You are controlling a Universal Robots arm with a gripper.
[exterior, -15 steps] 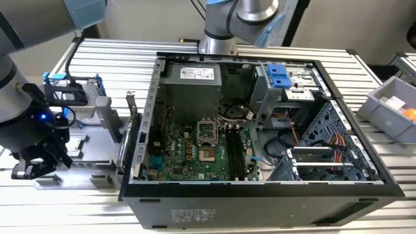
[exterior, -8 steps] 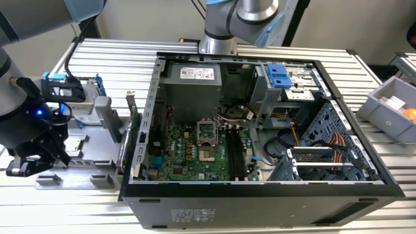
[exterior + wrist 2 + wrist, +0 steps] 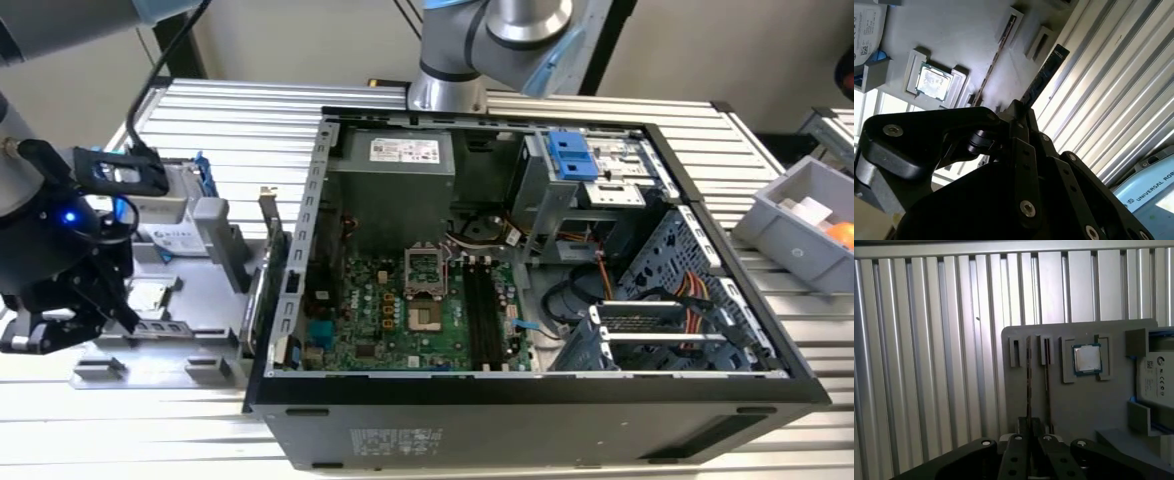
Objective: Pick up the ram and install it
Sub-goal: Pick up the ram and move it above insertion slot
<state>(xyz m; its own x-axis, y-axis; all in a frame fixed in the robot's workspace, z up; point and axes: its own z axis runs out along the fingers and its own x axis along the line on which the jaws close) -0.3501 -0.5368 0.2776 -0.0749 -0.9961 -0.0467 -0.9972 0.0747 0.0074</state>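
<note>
Ram (image 3: 1045,76) pinched edge-on by tool (image 3: 1021,109); long axis straight out ahead of it, over grey tray (image 3: 200,372) at lower left of exterior view, spare stick (image 3: 988,75) just beside.

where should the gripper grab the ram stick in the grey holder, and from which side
Probably across its two flat faces, pinching its thin top edge from above. The ram looks to stand on its long edge in the grey holder, so the faces are free; a second stick close beside it leaves little room sideways.
</note>
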